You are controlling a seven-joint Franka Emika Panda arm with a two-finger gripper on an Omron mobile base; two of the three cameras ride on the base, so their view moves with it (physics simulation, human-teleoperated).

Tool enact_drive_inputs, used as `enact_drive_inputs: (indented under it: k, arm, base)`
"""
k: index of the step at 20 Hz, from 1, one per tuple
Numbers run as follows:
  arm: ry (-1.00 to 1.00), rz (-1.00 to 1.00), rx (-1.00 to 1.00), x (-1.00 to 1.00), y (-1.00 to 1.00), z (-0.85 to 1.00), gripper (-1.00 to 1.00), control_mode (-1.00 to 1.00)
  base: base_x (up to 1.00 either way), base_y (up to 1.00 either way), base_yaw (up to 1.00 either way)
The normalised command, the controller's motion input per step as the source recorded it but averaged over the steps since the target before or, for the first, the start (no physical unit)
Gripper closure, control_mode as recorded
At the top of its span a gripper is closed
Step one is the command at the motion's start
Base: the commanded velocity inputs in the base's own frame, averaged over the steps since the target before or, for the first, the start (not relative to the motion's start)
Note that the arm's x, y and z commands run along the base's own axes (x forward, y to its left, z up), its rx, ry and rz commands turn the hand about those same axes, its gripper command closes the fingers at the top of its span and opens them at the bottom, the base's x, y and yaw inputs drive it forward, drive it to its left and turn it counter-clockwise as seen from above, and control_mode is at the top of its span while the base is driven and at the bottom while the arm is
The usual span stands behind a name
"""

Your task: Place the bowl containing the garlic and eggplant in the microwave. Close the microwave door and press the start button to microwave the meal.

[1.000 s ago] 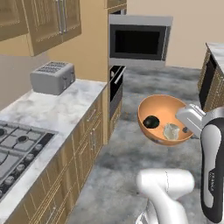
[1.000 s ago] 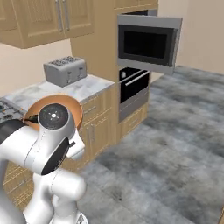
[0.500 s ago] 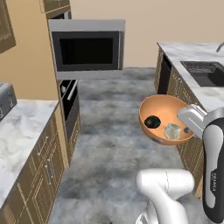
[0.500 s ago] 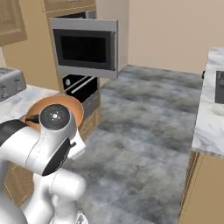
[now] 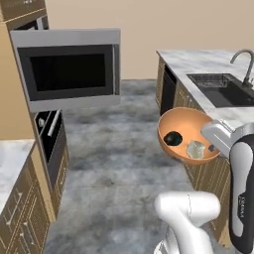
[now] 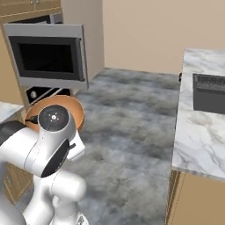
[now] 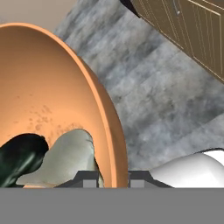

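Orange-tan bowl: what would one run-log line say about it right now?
held: round orange-tan bowl, rim pinched by gripper | inside: pale garlic, black eggplant | grey microwave door: open | bowl not inside yet

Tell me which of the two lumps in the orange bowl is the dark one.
The glossy near-black eggplant, lying left of the pale whitish garlic in the left base view.

Marble counter (image 6: 195, 132) with dark sink (image 5: 221, 89) and faucet (image 5: 243, 59) — black oven (image 5: 52, 141), grey stone floor (image 6: 132, 132)
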Motion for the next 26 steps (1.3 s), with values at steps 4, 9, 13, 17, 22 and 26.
enact_drive_inputs:
  k: [4, 9, 13, 17, 22, 26]
  arm:
    - [0.0, 0.0, 0.0, 0.0, 0.0, 0.0, 1.0, 1.0]
    - [0.0, 0.0, 0.0, 0.0, 0.0, 0.0, 1.0, 1.0]
    - [0.0, 0.0, 0.0, 0.0, 0.0, 0.0, 1.0, 1.0]
    - [0.0, 0.0, 0.0, 0.0, 0.0, 0.0, 1.0, 1.0]
    - [0.0, 0.0, 0.0, 0.0, 0.0, 0.0, 1.0, 1.0]
    - [0.0, 0.0, 0.0, 0.0, 0.0, 0.0, 1.0, 1.0]
  base:
    - [0.75, -0.46, -0.16]
    - [0.86, -0.34, -0.13]
    - [0.99, -0.08, -0.09]
    - [0.98, -0.03, -0.04]
    - [0.73, -0.19, 0.12]
    - [0.67, -0.26, 0.46]
